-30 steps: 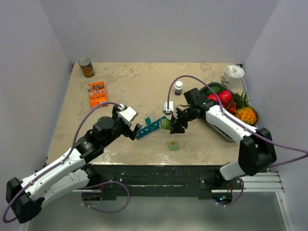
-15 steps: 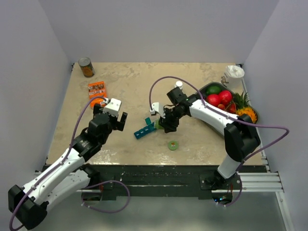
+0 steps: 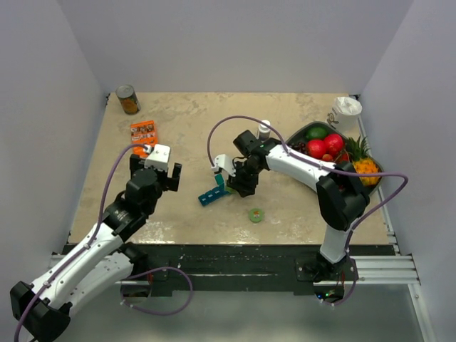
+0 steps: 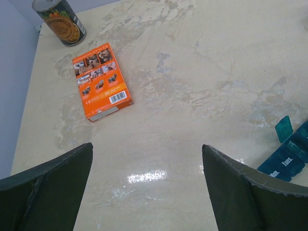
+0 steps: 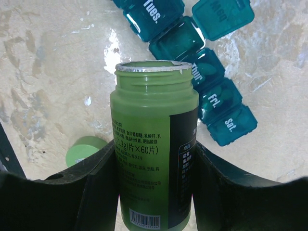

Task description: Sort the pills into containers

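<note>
The containers are a teal pill organiser lying mid-table, with one lid standing open at its Wed compartment. My right gripper is shut on an uncapped green pill bottle. The bottle's open mouth hangs just above the organiser's middle compartments. Dim oval shapes show through the Thur and Fri lids. No loose pills show on the table, and the bottle's inside is hidden. My left gripper is open over bare table, left of the organiser.
The bottle's green cap lies near the front edge. An orange box and a can sit at the back left. A small dark bottle with a white cap, a grey fruit tray and a white cup stand at the right.
My left gripper has drawn back to the left, away from the organiser. My right gripper has carried the green bottle leftwards over the organiser.
</note>
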Tool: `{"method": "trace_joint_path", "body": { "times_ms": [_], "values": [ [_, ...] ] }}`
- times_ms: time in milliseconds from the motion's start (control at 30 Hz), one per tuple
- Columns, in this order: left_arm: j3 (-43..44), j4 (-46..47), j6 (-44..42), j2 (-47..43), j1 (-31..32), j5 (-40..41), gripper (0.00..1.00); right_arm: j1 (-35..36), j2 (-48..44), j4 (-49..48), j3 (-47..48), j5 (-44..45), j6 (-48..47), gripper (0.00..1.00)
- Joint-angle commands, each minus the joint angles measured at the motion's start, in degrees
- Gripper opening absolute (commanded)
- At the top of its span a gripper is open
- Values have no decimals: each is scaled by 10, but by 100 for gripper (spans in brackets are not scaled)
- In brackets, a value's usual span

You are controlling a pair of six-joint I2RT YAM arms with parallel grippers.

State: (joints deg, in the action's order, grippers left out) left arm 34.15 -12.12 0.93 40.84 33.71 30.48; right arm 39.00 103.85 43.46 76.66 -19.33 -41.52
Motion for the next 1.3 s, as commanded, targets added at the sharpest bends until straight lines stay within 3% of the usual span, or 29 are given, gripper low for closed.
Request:
{"method": "trace_joint_path", "body": {
  "times_ms": [0,1267],
  "values": [
    [9,8,10,-11,-6,13,99,9,13,17,46,24,8,0],
    [4,10,7,-23,-17,0,99,47,66,62,107,120,18,0]
  ]
}}
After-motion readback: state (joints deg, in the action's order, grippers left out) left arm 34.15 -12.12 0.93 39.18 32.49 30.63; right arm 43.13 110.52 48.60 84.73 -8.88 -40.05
